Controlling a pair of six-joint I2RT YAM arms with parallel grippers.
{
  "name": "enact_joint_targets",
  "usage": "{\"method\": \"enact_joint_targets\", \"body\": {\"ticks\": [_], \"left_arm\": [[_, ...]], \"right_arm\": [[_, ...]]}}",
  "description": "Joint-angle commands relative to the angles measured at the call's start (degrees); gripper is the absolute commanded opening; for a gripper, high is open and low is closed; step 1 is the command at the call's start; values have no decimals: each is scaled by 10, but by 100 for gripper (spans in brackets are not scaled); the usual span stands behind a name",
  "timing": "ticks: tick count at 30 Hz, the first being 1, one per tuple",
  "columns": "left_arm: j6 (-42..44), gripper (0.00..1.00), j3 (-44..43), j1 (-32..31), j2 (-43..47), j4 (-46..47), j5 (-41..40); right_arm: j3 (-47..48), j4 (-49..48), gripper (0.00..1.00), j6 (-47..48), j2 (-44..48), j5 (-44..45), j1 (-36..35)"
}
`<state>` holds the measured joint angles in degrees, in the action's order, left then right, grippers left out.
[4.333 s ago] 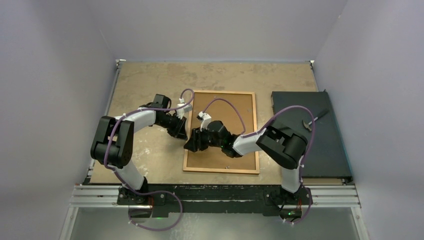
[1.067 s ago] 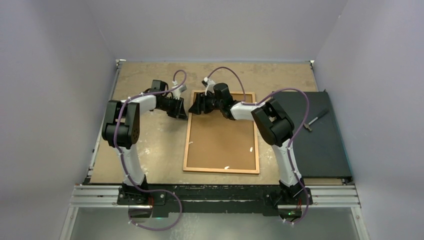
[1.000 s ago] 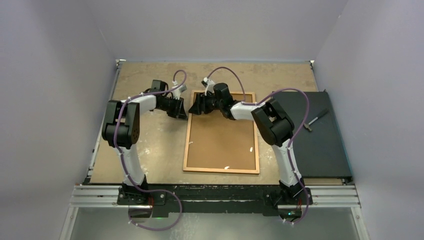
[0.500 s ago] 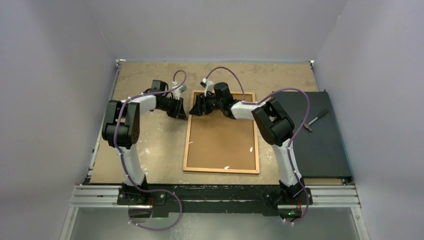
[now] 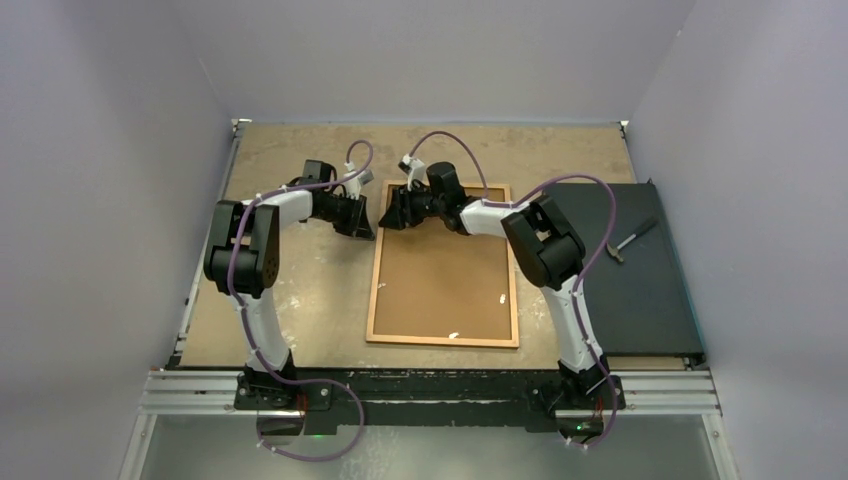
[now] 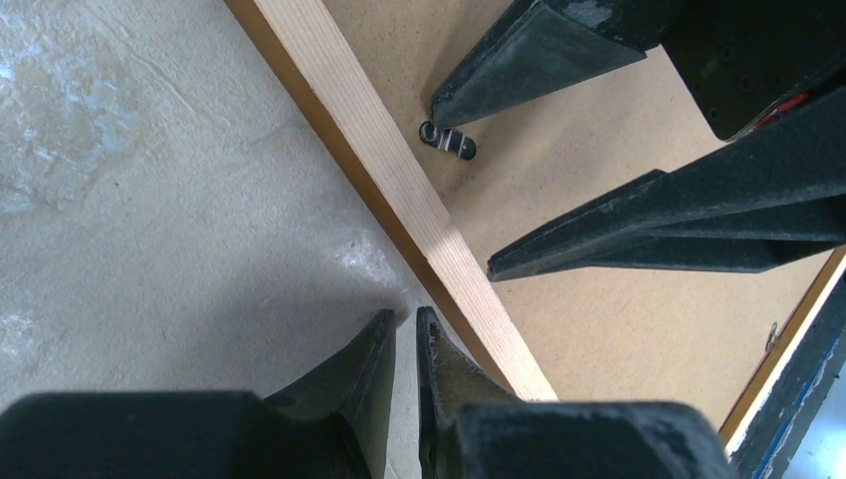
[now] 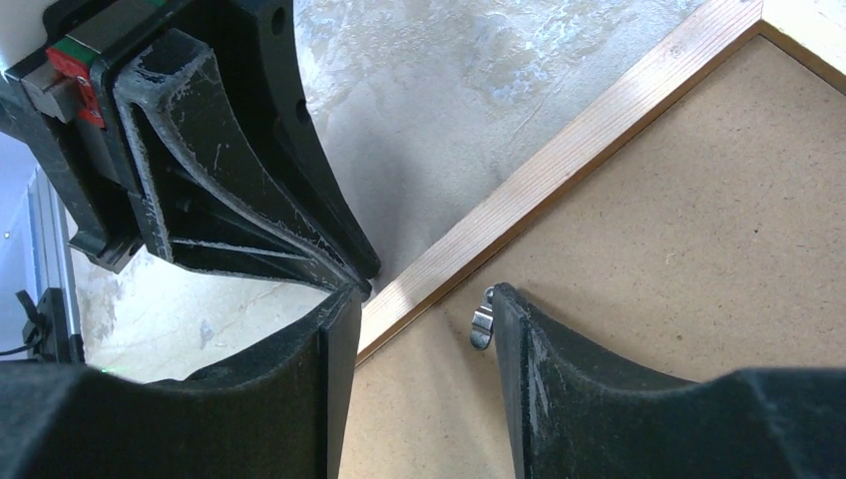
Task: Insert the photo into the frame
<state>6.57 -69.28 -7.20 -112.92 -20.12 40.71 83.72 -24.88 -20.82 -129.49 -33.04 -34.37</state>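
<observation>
Step, likely: freeing the back | right claw [image 7: 424, 291] half-open astride frame [image 5: 443, 341] rail, 1 jaw at clip [image 7: 482, 317] | left claw [image 6: 404, 317] near-closed, empty, just outside frame | next: swing clip off board [image 5: 440, 285], gently.

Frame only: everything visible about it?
The frame is a thin-railed, orange-brown wooden rectangle, pale on its back face, lying flat back-up on the table, with a brown backing board and small metal clip inside. Near its far-left corner the open right gripper straddles the left rail; the near-shut left gripper sits outside it.
</observation>
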Motion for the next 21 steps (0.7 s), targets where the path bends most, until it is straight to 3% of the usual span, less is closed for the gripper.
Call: {"method": "enact_joint_targets", "body": {"ticks": [1, 6, 11, 21], "left_arm": [[-5, 11, -11, -5, -6, 14, 3], [-8, 11, -10, -8, -7, 17, 3], [-9, 10, -7, -9, -5, 19, 3], [-6, 9, -4, -10, -3, 20, 2]], "right_arm": [[16, 38, 52, 16, -11, -22, -4], [5, 47, 51, 26, -1, -15, -4], [-34, 33, 63, 14, 29, 12, 1], [-44, 17, 62, 15, 30, 15, 10]]}}
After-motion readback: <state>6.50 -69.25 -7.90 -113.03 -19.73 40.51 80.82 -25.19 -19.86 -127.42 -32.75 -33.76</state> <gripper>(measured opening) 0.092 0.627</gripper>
